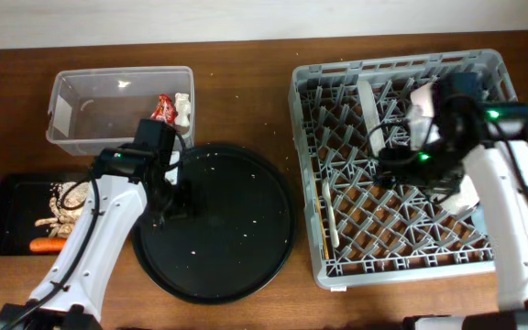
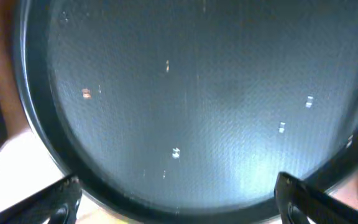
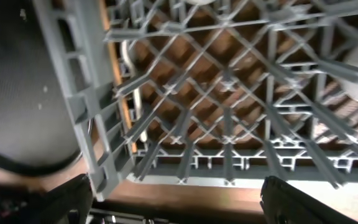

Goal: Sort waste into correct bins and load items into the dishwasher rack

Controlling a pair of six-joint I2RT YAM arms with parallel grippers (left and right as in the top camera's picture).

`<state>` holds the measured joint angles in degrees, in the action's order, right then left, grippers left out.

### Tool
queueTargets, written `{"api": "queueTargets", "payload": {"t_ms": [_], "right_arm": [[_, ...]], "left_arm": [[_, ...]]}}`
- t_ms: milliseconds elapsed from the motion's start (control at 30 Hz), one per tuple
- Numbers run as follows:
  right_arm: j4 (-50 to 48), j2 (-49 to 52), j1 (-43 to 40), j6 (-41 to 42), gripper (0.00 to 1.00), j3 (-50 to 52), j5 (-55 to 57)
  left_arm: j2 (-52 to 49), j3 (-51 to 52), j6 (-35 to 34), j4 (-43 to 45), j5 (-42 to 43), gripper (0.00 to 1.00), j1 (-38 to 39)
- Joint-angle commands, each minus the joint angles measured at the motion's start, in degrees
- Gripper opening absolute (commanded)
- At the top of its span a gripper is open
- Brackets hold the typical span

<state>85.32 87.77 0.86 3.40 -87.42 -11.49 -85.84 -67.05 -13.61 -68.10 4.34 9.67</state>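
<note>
Two tools, both spread wide, gripping nothing: left tool [image 2: 179, 202] over large round black tray [image 1: 236, 229], right tool [image 3: 179, 202] over square grey plastic lattice rack [image 1: 305, 183]. Clear plastic rectangular tub [image 1: 122, 73], tabletop [image 1: 246, 73] far-left corner: white label [image 1: 60, 115], writing unreadable.

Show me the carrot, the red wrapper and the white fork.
carrot [image 1: 46, 246]: overhead view, middle of its orange length.
red wrapper [image 1: 163, 108]: overhead view, centre of the crumpled part.
white fork [image 1: 332, 220]: overhead view, midway along the handle.
</note>
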Motion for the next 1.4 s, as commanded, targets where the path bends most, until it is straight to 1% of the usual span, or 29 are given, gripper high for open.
{"api": "queueTargets", "payload": {"t_ms": [0, 67, 167, 233, 267, 300, 333, 367, 400, 433, 467, 500, 567, 1133, 1200, 1233, 1267, 1300, 1367], "right_arm": [[0.8, 0.6, 1.6, -1.0, 0.9, -0.6, 0.1], [0.8, -2.0, 1.6, -1.0, 0.91, -0.6, 0.3], [0.3, -8.2, 1.6, 2.0, 0.95, -0.6, 5.6], [-5.0, -17.2, 1.7, 2.0, 0.98, 2.3, 6.0], [-7.2, -21.1, 1.7, 2.0, 0.98, 4.6, 6.0], [-11.6, -28.0, 1.7, 2.0, 0.99, 9.8, 6.1], [-15.0, -33.6, 1.7, 2.0, 0.98, 14.5, 7.0], [-17.9, -40.5, 1.7, 2.0, 0.98, 20.0, 9.2], [-18.6, -45.9, 1.7, 1.9, 0.98, 23.7, 10.4], [-18.5, -48.8, 1.7, 2.0, 0.98, 25.4, 10.7], [-18.5, -53.7, 1.7, 2.0, 0.98, 27.9, 10.6], [-18.6, -56.3, 1.7, 4.5, 0.98, 28.9, 8.2], [-18.2, -58.8, 1.7, 4.9, 0.98, 29.0, 5.7], [-18.3, -59.2, 1.7, 4.8, 0.98, 29.1, 5.7], [-17.9, -60.1, 1.7, 3.9, 0.98, 29.9, 8.7], [-19.3, -61.2, 1.7, 3.2, 0.98, 31.2, 9.9], [-21.9, -63.2, 1.7, 0.0, 0.98, 33.7, 9.8], [-27.3, -66.6, 1.7, -2.6, 0.98, 38.0, 9.6], [-33.5, -71.2, 1.7, -3.2, 0.99, 44.0, 9.6]], "left_arm": [[-0.3, -3.3, 4.5, -8.2, 3.2, 0.98, -3.3], [1.7, -3.6, 4.5, -11.5, 0.7, 0.95, -5.7], [9.2, -3.0, 4.5, -11.1, -0.8, 0.94, -6.4], [23.3, 2.0, 4.5, -4.8, -2.7, 0.94, -6.4], [28.1, 4.3, 4.5, -2.5, -2.7, 0.94, -6.4], [35.4, 8.1, 4.5, 0.8, -3.3, 0.95, -6.4], [43.2, 11.9, 4.2, 4.1, -3.3, 0.99, -6.4], [48.3, 14.3, 4.3, 5.9, -3.3, 0.99, -6.4], [53.4, 16.2, 4.3, 7.3, -3.3, 0.99, -6.4], [56.4, 17.2, 4.2, 8.1, -3.3, 0.99, -6.4], [59.3, 17.5, 4.2, 8.2, -3.2, 0.99, -6.4], [60.7, 17.5, 4.2, 9.0, -3.0, 0.99, -6.4], [61.1, 17.5, 4.3, 9.6, -3.1, 0.99, -6.4], [61.1, 17.5, 4.3, 8.7, -3.1, 0.99, -6.4], [61.1, 17.5, 4.3, 8.7, -3.1, 1.0, -6.4], [61.1, 17.5, 4.3, 8.7, -3.1, 0.99, -6.4], [61.1, 17.5, 4.3, 8.7, -3.1, 0.99, -6.4], [61.1, 17.5, 4.3, 8.7, -3.1, 0.99, -6.4], [61.1, 17.5, 4.3, 8.7, -3.1, 0.99, -6.4]]}}
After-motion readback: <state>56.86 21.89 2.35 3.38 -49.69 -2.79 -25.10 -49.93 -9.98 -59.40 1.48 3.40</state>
